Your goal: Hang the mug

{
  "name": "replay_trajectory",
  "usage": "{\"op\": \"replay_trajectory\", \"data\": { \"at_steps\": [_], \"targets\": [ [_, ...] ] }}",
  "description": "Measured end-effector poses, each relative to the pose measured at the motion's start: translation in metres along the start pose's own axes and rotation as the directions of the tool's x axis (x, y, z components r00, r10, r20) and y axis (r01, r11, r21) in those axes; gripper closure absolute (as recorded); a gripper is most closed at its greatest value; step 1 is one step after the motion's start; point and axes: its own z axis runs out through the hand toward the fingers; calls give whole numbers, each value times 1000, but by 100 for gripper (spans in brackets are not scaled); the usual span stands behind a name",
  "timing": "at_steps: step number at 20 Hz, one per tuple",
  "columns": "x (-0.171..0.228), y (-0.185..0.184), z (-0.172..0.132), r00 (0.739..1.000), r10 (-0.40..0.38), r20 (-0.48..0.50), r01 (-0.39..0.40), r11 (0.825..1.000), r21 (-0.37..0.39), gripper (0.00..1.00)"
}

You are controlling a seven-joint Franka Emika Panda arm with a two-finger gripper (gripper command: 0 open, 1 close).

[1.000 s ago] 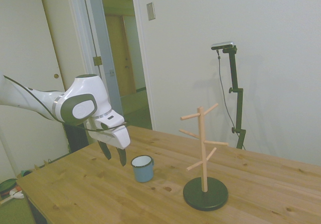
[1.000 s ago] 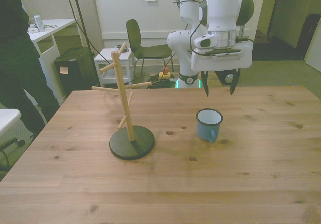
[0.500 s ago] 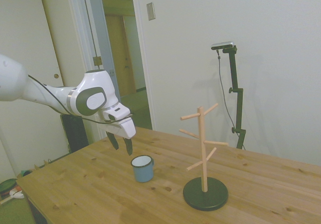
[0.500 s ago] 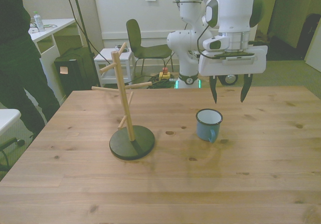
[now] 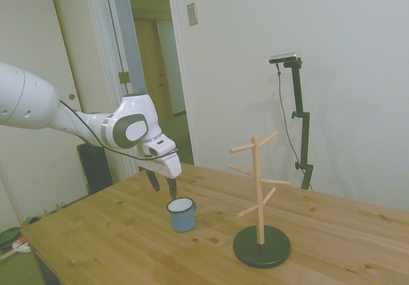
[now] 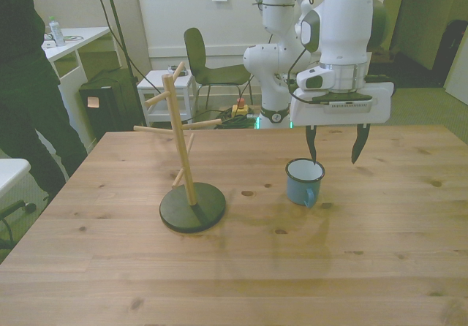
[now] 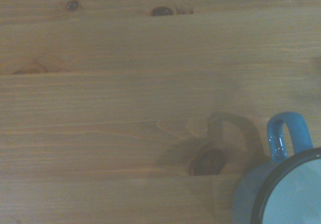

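A white Franka arm holds its gripper just above a small blue enamel mug on a knotty pine table, its two dark, tapered fingers spread wide and gripping nothing. In the front view one finger hangs over the mug's far rim while the other sits off to the front view's right, clear of the mug. The mug stands upright on the bare planks, right of centre in the front view, its white inside ringed by a thin dark rim and its small loop handle turned toward the near edge of the table. The wrist view catches the glossy blue handle and part of the rounded rim, with a dark wood knot in the grain just beside the mug. Well apart from the mug, on the front view's left, stands a peg stand: a slim pale wooden post with angled dowel pegs, set in a round, flat black base. The side view shows the gripper poised over the mug, with the stand to the right of it. A person in dark clothing stands at the front view's left edge.
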Motion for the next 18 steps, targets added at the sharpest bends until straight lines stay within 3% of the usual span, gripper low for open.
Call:
{"op": "replay_trajectory", "data": {
  "at_steps": [16, 17, 18],
  "targets": [
    [5, -14, 55, 1000, 13, 17, -13, 999, -45, 0],
    [4, -15, 56, 1000, 15, 17, -14, 999, -46, 100],
    [4, -15, 57, 1000, 16, 17, -15, 999, -45, 100]
  ]
}}
